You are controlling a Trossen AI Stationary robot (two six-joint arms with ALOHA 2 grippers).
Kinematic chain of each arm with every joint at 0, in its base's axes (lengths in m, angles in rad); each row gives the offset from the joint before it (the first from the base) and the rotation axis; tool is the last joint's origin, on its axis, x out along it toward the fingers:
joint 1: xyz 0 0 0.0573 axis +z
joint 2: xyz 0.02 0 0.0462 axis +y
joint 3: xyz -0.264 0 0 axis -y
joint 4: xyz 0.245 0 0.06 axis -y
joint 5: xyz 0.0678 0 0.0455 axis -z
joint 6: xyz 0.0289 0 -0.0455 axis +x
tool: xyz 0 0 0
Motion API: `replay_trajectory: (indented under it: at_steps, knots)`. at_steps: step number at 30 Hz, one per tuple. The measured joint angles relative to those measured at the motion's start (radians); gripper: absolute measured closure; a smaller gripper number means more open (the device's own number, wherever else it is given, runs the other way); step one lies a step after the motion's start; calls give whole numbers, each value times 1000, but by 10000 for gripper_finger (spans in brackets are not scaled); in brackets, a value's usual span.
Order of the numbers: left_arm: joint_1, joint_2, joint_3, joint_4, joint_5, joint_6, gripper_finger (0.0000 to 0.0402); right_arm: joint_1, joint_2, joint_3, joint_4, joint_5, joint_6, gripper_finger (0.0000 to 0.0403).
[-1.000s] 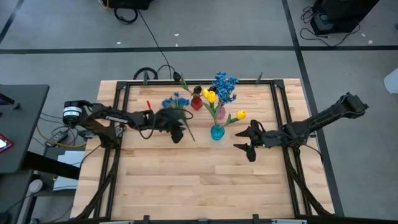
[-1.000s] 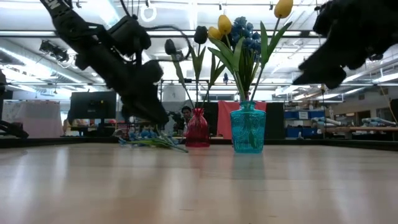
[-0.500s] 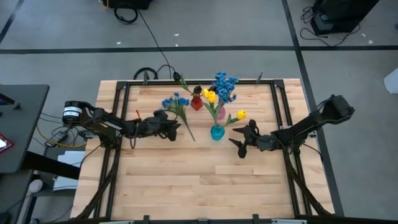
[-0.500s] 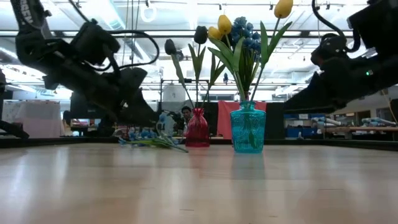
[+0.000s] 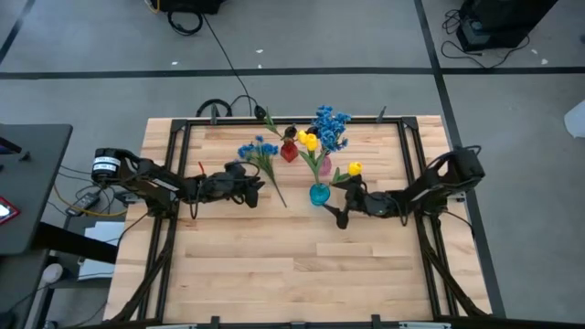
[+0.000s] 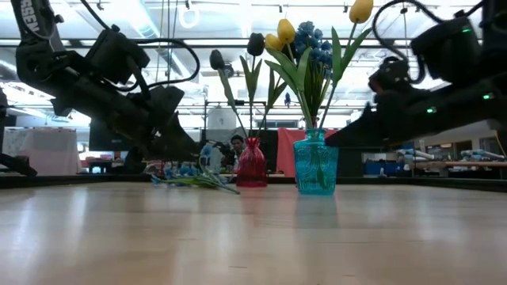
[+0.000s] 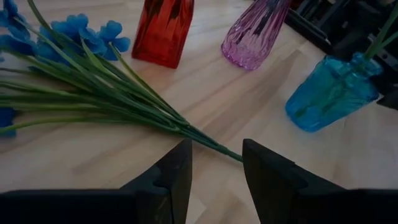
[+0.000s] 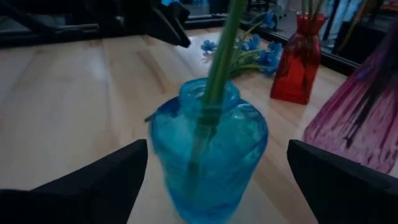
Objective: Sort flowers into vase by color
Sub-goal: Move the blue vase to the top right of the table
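Observation:
A spray of blue blossoms (image 5: 260, 153) lies flat on the table, its green stem (image 7: 208, 142) running toward the blue vase (image 5: 318, 194). My left gripper (image 5: 256, 189) is open and low over the table; in its wrist view (image 7: 216, 158) the stem's end lies just ahead of the fingers, untouched. My right gripper (image 5: 338, 215) is open, one finger on either side of the blue vase (image 8: 208, 155) with a gap on both sides. That vase holds a yellow tulip (image 5: 355, 169) on a green stem (image 8: 217, 68). The red vase (image 5: 289, 151) and pink vase (image 5: 324, 166) hold dark, yellow and blue blooms.
The three vases stand close together at the table's far middle, with tall stems and leaves (image 6: 305, 63) rising above them. A black frame rail (image 5: 274, 122) runs round the table. Bare wood (image 5: 292, 265) lies on the near side. A person shows far behind the red vase (image 6: 251, 162).
My left gripper has shifted a little over the table and tipped from pointing steeply down to a shallower slant, ending beside the lying spray's stem. My right gripper has moved left and lower, up to the blue vase. The flowers and vases have stayed put.

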Motion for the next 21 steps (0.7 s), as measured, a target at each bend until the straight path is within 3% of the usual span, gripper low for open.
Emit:
replay_trajectory:
  at_steps: [10,21]
  knots:
    - [0,0,0,0,-41,56,254,-82,113,51,66,-101,-40,24]
    - [0,30,0,4,-51,-109,254,-119,197,87,132,-94,-101,30]
